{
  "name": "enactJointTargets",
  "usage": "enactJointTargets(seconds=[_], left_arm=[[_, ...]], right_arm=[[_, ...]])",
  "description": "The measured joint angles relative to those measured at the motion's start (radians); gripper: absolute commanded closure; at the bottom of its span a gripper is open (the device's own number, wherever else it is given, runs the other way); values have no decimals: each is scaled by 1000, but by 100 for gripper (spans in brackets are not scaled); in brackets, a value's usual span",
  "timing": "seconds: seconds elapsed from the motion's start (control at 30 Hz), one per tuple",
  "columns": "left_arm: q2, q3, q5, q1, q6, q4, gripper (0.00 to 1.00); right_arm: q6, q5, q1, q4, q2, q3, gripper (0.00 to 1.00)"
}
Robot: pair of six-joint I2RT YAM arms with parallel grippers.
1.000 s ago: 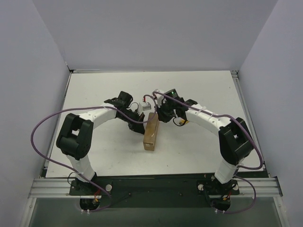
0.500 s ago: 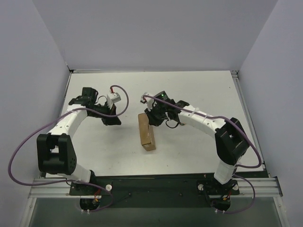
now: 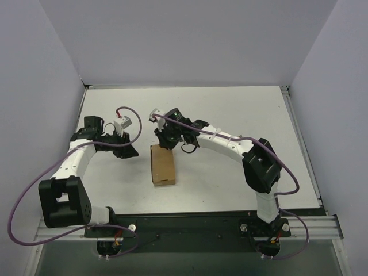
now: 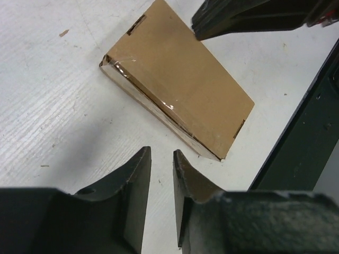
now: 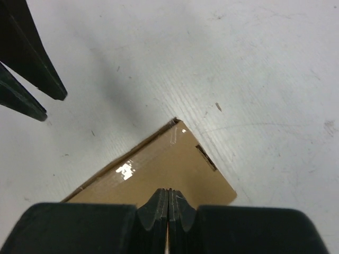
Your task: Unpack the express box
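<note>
Plainly, the move to come turns on how the box (image 3: 163, 166) lies under the right claw (image 5: 168, 194). It rests flat on the table (image 3: 230, 109), broad face up. Its long axis runs from that claw's tips back toward the arm bases, leaning only slightly off that line.

The right claw has its two fingers pressed together, with no gap and nothing between them. Its tips sit over the far short end of the box, a few centimetres above the cardboard. The rest of the box stretches away beneath and behind its tips.

The left claw (image 4: 161, 154) stands off the box's left long side, near the far corner, apart from it and not touching. Its fingers are parted by a slim gap and hold nothing. From this claw the box lies ahead and a little to the right. The long side, sealed with glossy tape (image 4: 139, 87), is turned toward it at a slant.

The lid looks shut and the tape unbroken, so unpacking has hardly begun. The right claw is the nearer one and already sits over the box. The left would have to come in sideways across the long edge to steady it or work at the seam.
</note>
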Motion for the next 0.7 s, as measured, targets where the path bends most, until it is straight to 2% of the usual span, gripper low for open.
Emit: enactJointTargets(seconds=[0.23, 0.43, 0.7], left_arm=[[127, -16, -28, -9, -198, 90, 64], [203, -16, -63, -92, -353, 185, 62], [275, -16, -144, -185, -428, 229, 65]], right_arm=[[-23, 20, -42, -8, -51, -89, 100], [-7, -51, -48, -10, -53, -109, 100], [34, -114, -24, -5, -40, -111, 100]])
